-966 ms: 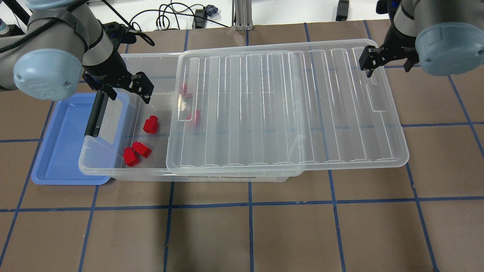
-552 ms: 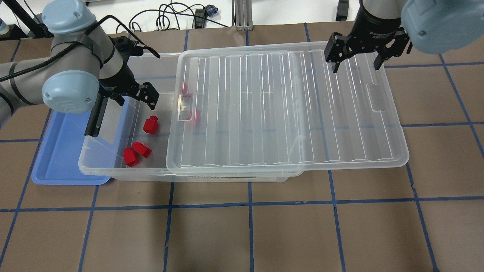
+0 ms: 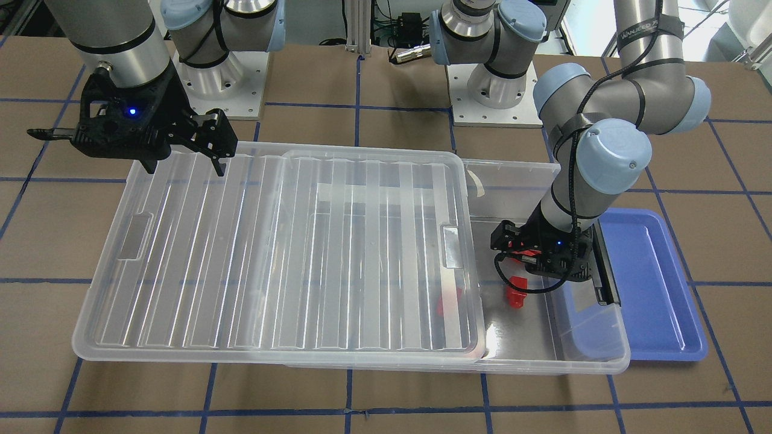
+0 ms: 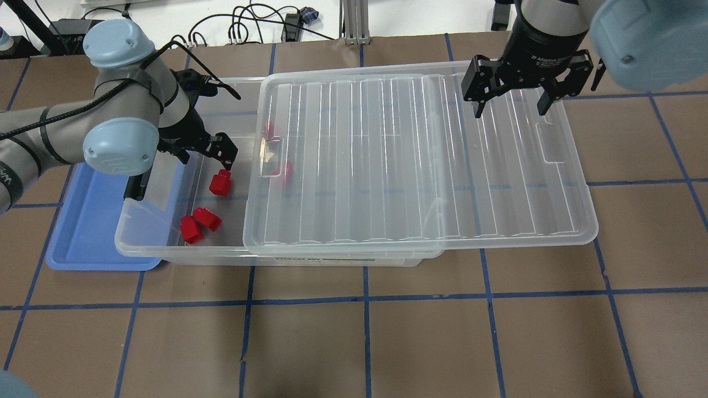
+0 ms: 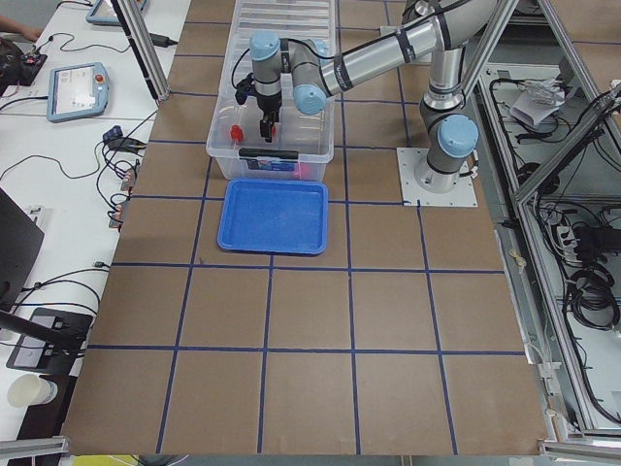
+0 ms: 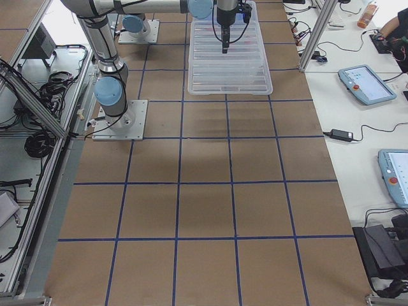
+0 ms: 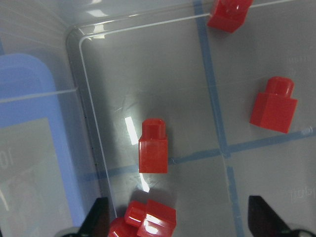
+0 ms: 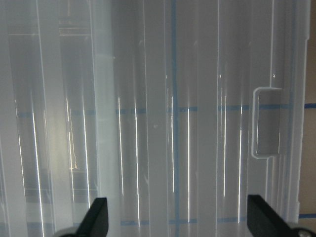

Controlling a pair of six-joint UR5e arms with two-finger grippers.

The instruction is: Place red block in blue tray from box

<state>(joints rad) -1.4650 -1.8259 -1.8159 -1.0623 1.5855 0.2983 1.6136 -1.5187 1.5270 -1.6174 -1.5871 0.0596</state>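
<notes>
On the counter (image 4: 365,342), your left tool (image 4: 203,157) has dropped into the box (image 4: 182,251), wide and empty, red block (image 4: 220,182) beneath.

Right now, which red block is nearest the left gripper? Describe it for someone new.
Look at the open end of the box, left uncovered by its lid. Of three blocks there, the red block sits alone by the left gripper; the other two lie together.

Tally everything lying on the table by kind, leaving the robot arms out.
Red blocks: 5
Blue tray: 1
Clear box: 1
Clear lid: 1
Total: 8
</notes>
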